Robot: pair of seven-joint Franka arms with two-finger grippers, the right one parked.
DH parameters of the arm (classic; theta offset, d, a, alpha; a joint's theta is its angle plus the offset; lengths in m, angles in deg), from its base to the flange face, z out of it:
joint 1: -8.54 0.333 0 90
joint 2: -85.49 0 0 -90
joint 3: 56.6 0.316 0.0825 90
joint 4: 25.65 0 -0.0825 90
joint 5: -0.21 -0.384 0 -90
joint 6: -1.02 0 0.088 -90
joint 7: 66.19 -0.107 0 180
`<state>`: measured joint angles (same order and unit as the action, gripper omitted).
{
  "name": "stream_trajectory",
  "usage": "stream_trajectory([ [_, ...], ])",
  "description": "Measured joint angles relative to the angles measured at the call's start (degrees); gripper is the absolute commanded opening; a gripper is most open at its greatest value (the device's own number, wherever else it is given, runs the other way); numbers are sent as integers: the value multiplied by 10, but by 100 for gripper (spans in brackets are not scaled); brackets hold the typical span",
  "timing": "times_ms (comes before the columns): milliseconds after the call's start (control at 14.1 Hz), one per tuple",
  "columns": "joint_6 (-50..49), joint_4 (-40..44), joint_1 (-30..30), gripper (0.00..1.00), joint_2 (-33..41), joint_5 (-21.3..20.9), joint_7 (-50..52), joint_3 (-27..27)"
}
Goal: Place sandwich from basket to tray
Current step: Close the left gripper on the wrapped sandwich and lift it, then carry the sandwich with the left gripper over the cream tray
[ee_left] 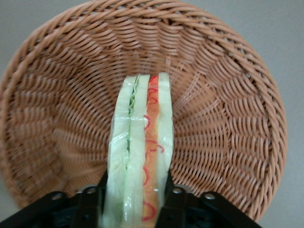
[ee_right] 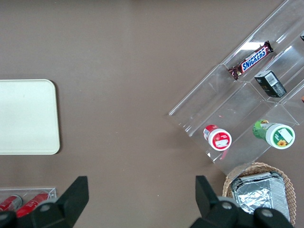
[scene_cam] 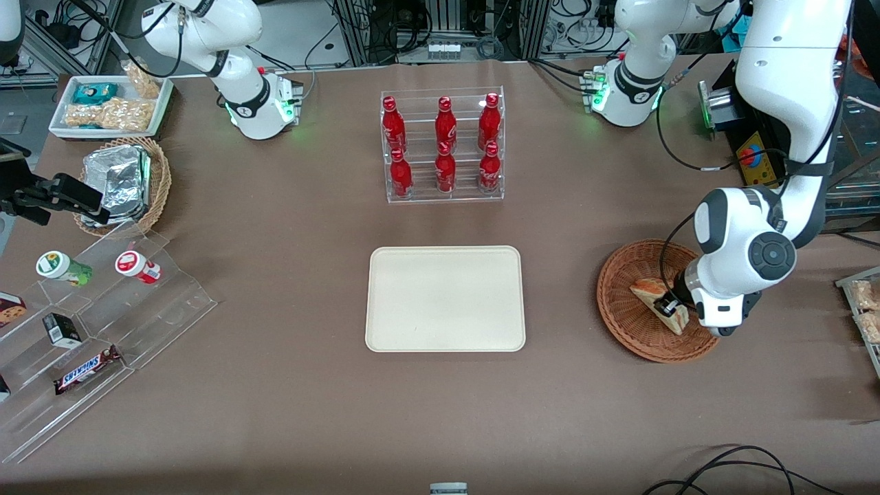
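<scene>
Down in the basket [scene_cam: 629, 313], the gripper [ee_left: 134, 199] is clamped on the sandwich [ee_left: 140, 152] edgewise, filling upward, ready for lifting toward the tray [scene_cam: 445, 298].

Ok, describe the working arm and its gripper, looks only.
The left arm has glossy white shells, dark grey joint bands and a round dark grey cap at the wrist. A black cable runs along it; its base glows green. The gripper, down in the basket at the sandwich, has black fingers.
</scene>
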<state>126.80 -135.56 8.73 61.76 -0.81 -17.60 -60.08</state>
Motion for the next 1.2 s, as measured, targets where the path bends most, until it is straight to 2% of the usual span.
stream_trajectory([
  [212, -125, 70, -19, 2, 7, 0, 8, -2],
  [354, -165, 106, -40, 1, 9, 1, 11, -4],
  [496, -163, 115, -62, 2, 9, 9, 0, -21],
  [637, -120, 117, -84, 4, -1, 10, -23, -65],
  [779, -80, 133, -134, 7, -27, 10, -27, -85],
  [991, -66, 215, -224, 6, -99, -19, -23, -84],
  [1204, -46, 299, -272, 6, -177, -27, -8, -84],
])
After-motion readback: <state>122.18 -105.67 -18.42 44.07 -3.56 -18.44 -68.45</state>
